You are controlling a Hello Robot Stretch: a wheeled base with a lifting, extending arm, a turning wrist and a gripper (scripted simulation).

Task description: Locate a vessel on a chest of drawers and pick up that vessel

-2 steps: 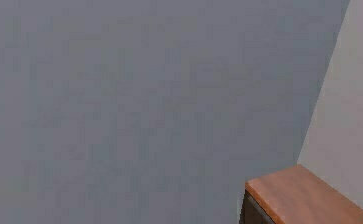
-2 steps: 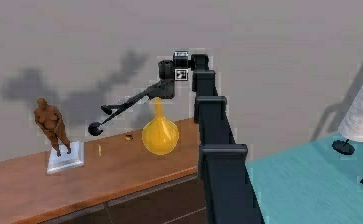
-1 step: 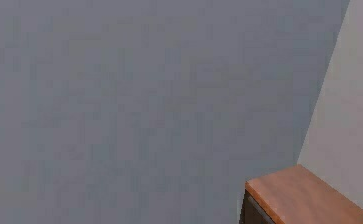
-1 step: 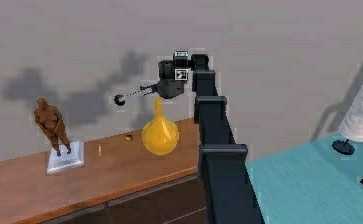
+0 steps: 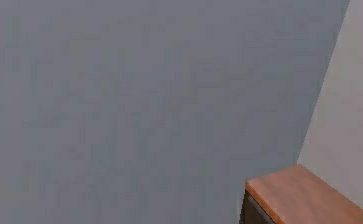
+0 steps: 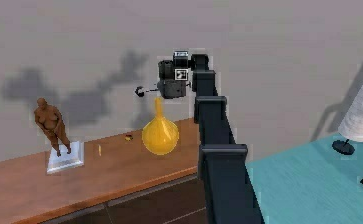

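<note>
As the gripper [image 6: 147, 92] sits at the neck of the yellow vessel [image 6: 160, 137] (statuette [image 6: 54, 128] further along the chest [image 6: 119, 166]), whether it holds anything can't be told

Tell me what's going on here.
The robot's arm reaches out over a wooden chest of drawers, with its end effector near the neck of a round yellow vessel standing there. Whether it holds the vessel cannot be told. A brown statue on a white base stands further along the top.
</note>
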